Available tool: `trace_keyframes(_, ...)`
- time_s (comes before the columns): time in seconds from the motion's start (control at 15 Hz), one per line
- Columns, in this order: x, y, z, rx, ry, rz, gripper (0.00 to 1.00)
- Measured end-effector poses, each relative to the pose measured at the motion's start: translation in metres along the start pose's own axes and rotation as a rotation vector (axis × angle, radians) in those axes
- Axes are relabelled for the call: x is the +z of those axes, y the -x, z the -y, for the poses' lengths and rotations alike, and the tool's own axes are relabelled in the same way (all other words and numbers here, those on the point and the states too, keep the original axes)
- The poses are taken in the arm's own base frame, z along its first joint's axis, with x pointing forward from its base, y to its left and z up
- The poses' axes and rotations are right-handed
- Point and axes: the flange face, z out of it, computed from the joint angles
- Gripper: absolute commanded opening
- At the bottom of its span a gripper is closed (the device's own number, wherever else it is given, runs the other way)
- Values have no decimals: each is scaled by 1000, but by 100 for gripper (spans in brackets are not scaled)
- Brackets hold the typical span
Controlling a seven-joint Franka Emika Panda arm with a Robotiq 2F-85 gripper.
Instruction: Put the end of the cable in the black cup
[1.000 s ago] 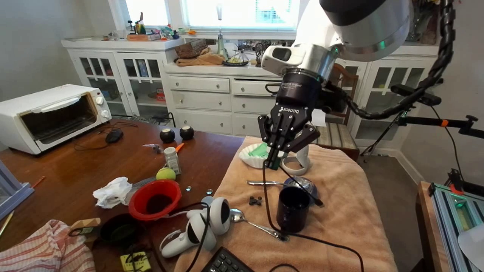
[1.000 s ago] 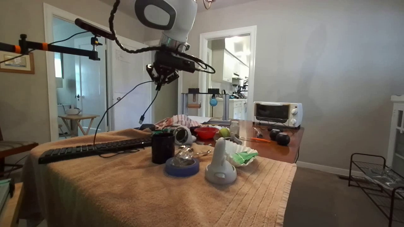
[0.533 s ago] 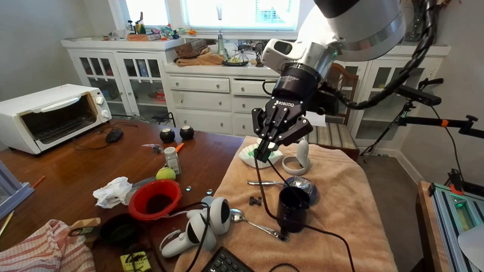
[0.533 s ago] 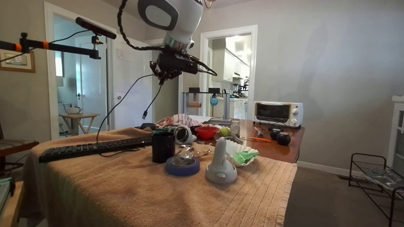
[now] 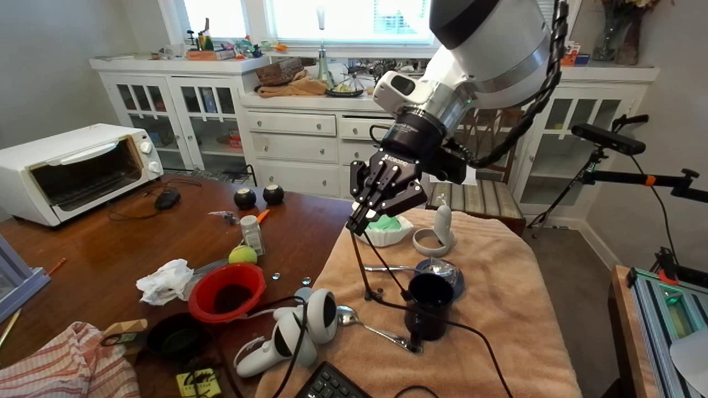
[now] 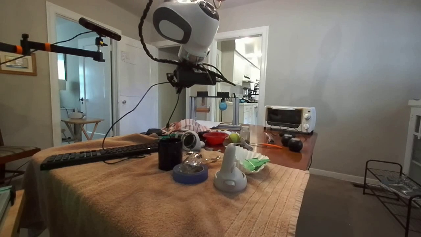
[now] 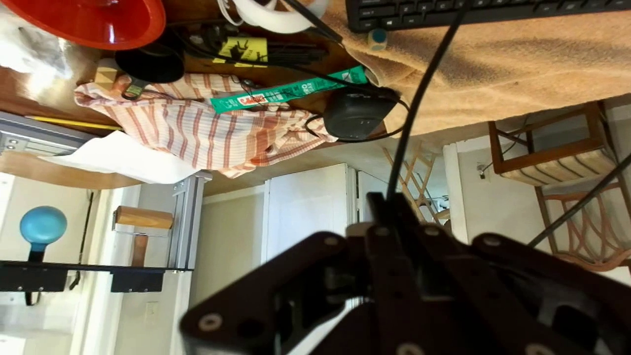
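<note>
My gripper (image 5: pixel 357 225) is shut on the thin black cable (image 5: pixel 358 257), well above the towel-covered table. In an exterior view the cable's free end (image 5: pixel 407 294) hangs at the left side of the black cup's rim. In an exterior view the cable end (image 6: pixel 167 125) hangs above the level of the cup's mouth. The black cup (image 5: pixel 428 327) stands upright; it also shows in an exterior view (image 6: pixel 170 156). In the wrist view the gripper (image 7: pixel 392 201) pinches the cable (image 7: pixel 429 81) between its fingertips. The cable's depth relative to the cup is hard to tell.
A blue tape roll (image 6: pixel 190 177) with clear wrap stands beside the cup. A white controller (image 6: pixel 230 182), a paper filter with green stuff (image 5: pixel 381 235), a spoon (image 5: pixel 381 331), a keyboard (image 6: pixel 98 155) and a red bowl (image 5: pixel 202 301) lie around it.
The gripper has moved left in an exterior view and right in an exterior view, carrying the cable. The free end has swung from right of the cup to its left rim.
</note>
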Motion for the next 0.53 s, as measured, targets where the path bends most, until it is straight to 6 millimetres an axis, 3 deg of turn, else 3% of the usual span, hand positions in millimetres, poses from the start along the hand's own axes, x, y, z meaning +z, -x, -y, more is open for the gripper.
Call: trace_keyframes(0.53, -2, 21, -27, -42, 128, 52, 1)
